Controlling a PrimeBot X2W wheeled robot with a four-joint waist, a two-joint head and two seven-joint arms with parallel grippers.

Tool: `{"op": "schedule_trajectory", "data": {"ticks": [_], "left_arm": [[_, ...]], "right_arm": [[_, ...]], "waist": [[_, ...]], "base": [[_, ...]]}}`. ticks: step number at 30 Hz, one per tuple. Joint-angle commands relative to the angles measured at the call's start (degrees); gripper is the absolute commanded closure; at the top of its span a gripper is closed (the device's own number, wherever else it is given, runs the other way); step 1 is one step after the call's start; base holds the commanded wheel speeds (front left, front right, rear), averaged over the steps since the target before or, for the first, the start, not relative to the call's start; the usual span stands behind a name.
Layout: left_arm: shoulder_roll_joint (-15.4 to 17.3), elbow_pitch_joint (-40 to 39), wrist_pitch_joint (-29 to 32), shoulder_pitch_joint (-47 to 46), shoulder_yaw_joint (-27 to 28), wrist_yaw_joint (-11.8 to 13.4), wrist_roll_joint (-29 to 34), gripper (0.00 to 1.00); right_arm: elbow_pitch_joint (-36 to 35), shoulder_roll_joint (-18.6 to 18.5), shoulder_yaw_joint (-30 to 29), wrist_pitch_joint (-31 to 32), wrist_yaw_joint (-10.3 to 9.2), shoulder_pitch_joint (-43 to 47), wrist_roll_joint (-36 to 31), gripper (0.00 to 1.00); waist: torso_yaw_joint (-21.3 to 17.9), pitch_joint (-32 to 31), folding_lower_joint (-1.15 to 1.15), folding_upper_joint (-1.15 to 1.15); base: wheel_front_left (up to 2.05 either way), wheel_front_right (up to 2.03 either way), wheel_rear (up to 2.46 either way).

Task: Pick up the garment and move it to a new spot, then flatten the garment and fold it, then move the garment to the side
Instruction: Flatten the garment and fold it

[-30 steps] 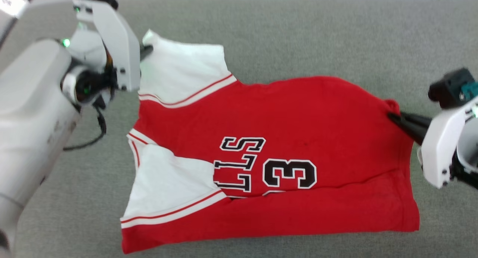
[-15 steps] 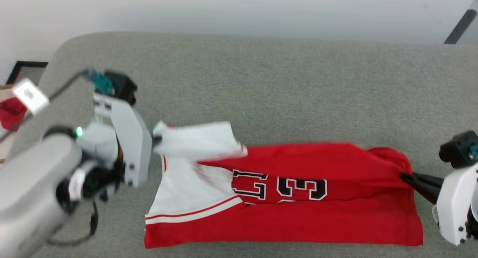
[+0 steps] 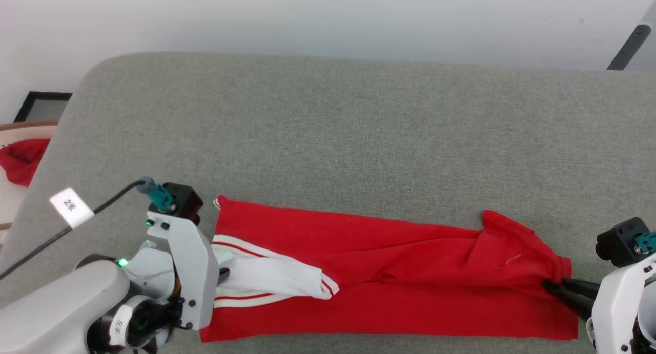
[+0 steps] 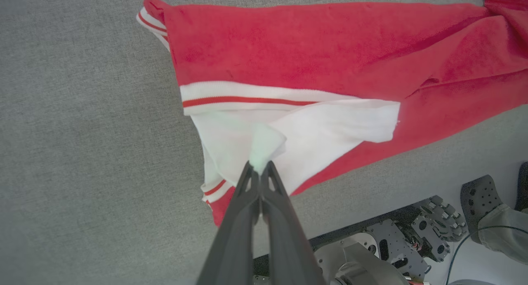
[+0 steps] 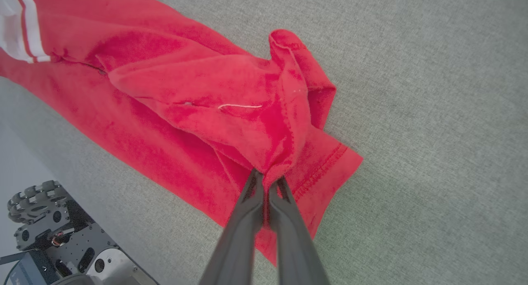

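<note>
Red jersey shirt with white striped sleeves now halved lengthwise, first fold done; left hand clenched on it, right hand starting to open.

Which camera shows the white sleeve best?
The left wrist view: the sleeve lies mid-picture, pinched by the left gripper. The head view shows it smaller, beside that gripper. The right wrist view catches just a striped corner.

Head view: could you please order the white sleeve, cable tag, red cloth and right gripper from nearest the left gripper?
1. White sleeve, in its fingers.
2. Cable tag, upper left.
3. Red cloth, far left.
4. Right gripper, far right.
</note>
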Motion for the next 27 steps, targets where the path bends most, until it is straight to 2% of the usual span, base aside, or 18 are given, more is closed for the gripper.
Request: {"op": "schedule_trajectory", "data": {"ticks": [1,3,5,18,22,27], "left_arm": [[0.2,0.3,-0.4,0.5,0.1,0.3,0.2,0.53],[0.3,0.6,-0.8,0.5,0.2,0.3,0.4,0.12],[0.2,0.5,-1.2,0.9,0.6,0.2,-0.3,0.0],[2.6,-2.1,-4.6,4.6,2.1,1.2,-2.0,0.0],[3.2,-2.5,-9.3,6.0,3.2,0.5,-0.8,0.0],[2.8,-2.0,-18.5,8.9,5.3,-1.4,0.5,0.0]], "right_arm": [[-0.5,0.8,-1.0,0.4,0.01,0.8,-0.8,0.0],[-1.1,1.5,-2.0,1.5,0.01,1.7,-1.1,0.0],[-1.8,2.4,-3.1,2.8,0.01,2.5,-1.1,0.0],[-7.6,7.4,-11.6,5.7,0.01,8.9,-4.0,0.0],[-8.8,9.6,-14.0,4.2,0.01,10.3,-5.5,0.0],[-9.4,12.8,-16.9,1.7,0.01,12.1,-8.0,0.0]], "waist": [[-0.2,-0.4,0.0,0.0],[-0.2,-1.1,0.0,0.0],[-0.3,-1.9,0.0,0.0],[-0.7,-6.2,0.0,0.0],[-0.9,-7.2,0.0,0.0],[-1.1,-8.2,0.0,0.0]], "base": [[0.0,0.0,0.0],[0.0,0.0,0.0],[0.0,0.0,0.0],[0.0,0.0,0.0],[0.0,0.0,0.0],[0.0,0.0,0.0]]}}
